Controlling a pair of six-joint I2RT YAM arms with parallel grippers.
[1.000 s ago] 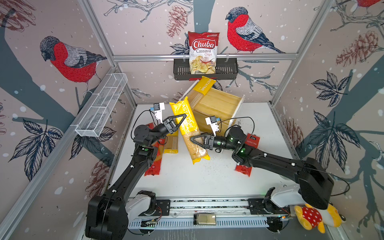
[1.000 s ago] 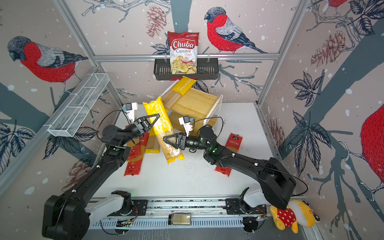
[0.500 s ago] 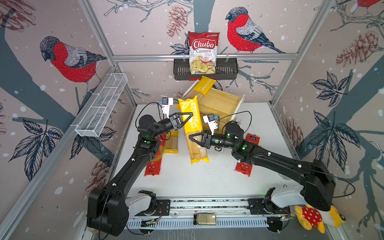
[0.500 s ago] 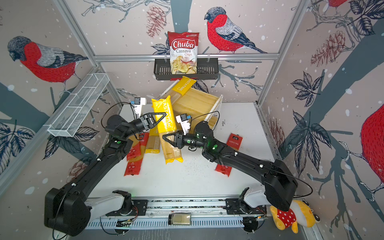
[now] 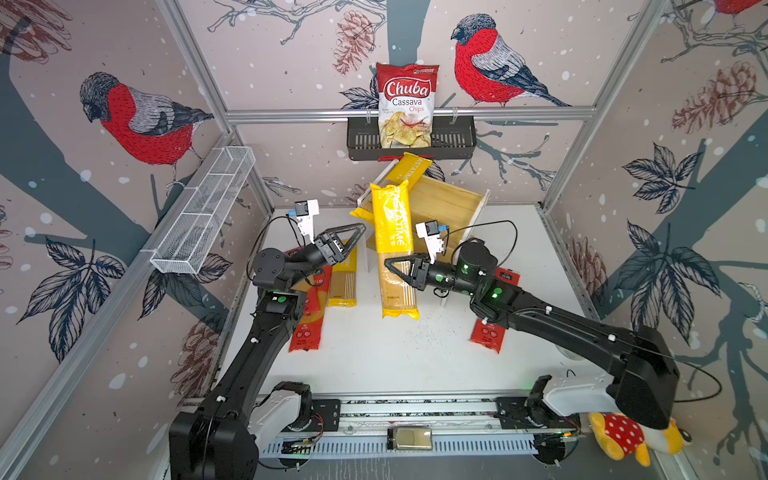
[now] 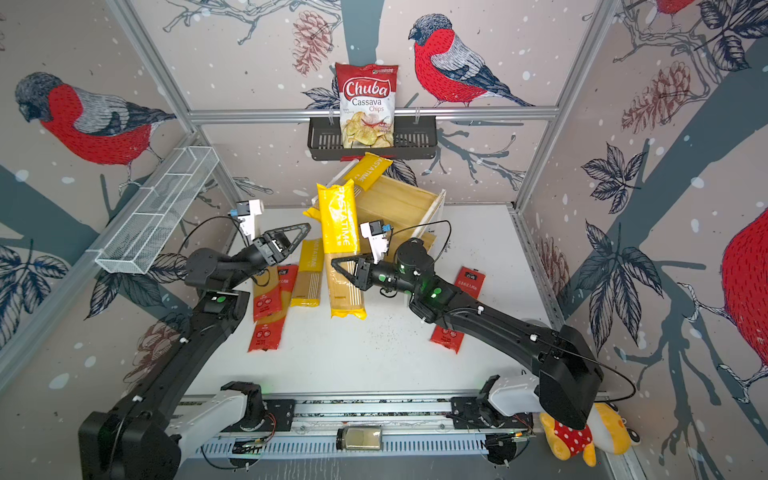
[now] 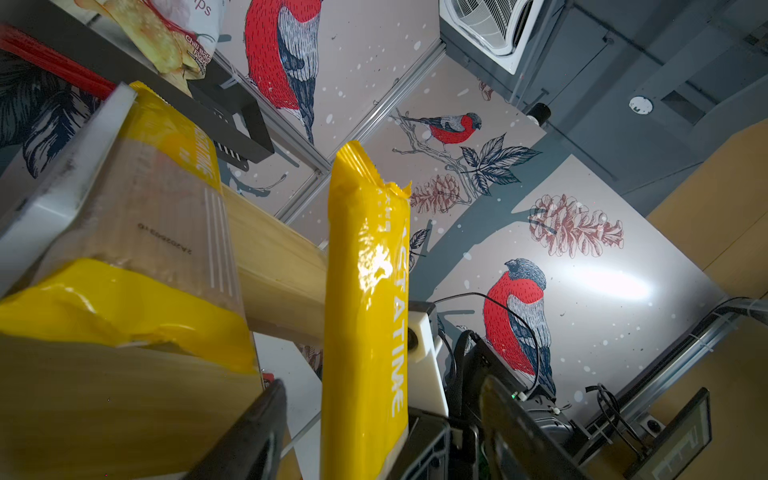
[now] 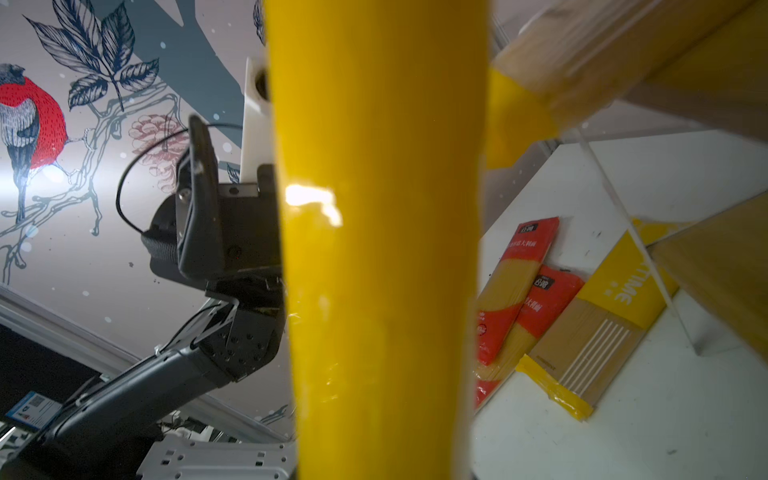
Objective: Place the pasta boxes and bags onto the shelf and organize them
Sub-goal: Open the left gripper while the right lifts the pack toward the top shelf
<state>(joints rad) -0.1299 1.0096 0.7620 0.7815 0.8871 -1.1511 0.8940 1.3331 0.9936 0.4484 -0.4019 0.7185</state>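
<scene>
Swung upright, yellow bag [image 5: 392,224] stands before shelf [image 5: 453,203], which holds another bag [image 5: 411,166].

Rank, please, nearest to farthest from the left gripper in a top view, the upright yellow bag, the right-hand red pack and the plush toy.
1. upright yellow bag, just beside the left gripper.
2. right-hand red pack, across the table.
3. plush toy, off its front-right corner.

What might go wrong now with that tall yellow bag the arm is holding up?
Only the right fingers pinch the upright yellow PASTATIME bag, below its middle, so it may tip or slip. Its top looks close to the second PASTATIME bag lying aslant on the shelf, and could knock that off.
</scene>
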